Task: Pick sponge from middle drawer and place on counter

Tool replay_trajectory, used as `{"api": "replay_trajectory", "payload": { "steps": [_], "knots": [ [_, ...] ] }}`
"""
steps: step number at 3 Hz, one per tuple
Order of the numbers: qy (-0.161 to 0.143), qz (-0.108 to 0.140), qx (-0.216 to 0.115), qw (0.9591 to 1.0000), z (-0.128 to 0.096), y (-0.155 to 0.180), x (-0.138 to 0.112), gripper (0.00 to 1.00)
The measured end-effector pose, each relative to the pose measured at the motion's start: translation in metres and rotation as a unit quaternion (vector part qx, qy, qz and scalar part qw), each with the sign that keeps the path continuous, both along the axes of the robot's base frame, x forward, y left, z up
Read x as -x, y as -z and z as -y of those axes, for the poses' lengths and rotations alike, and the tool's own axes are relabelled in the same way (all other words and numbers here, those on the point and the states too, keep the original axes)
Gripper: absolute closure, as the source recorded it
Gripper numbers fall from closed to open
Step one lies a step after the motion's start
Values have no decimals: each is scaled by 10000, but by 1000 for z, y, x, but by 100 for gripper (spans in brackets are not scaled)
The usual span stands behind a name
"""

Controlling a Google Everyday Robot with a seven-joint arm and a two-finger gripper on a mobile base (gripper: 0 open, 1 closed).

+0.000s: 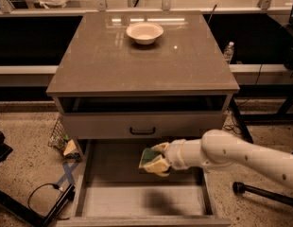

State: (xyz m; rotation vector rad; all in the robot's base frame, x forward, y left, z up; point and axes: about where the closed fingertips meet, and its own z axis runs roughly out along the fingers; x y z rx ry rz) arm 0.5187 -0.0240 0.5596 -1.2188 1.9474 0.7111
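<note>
The sponge (pixel 146 157), dark green face over a yellow body, is held in my gripper (pixel 155 158), lifted above the floor of the open drawer (pixel 113 200). My gripper's fingers close on it from the right, and my white arm (pixel 231 156) reaches in from the right edge. A dark shadow lies on the drawer floor below. The counter (pixel 142 65), a glossy grey-brown cabinet top, sits above and behind the drawer.
A white bowl (pixel 144 32) stands at the back middle of the counter. A grey drawer front with a black handle (pixel 142 130) is just above the open drawer. Cables, blue tape and a wire basket (pixel 59 138) lie on the floor at left. A water bottle (pixel 228 51) stands right.
</note>
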Motion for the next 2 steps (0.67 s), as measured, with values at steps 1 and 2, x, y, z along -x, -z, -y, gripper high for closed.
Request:
{"api": "replay_trajectory", "payload": {
  "steps": [1, 2],
  "knots": [
    [190, -64, -136, 9997, 35, -82, -13, 100],
    [341, -158, -272, 9989, 67, -160, -26, 100]
  ]
}}
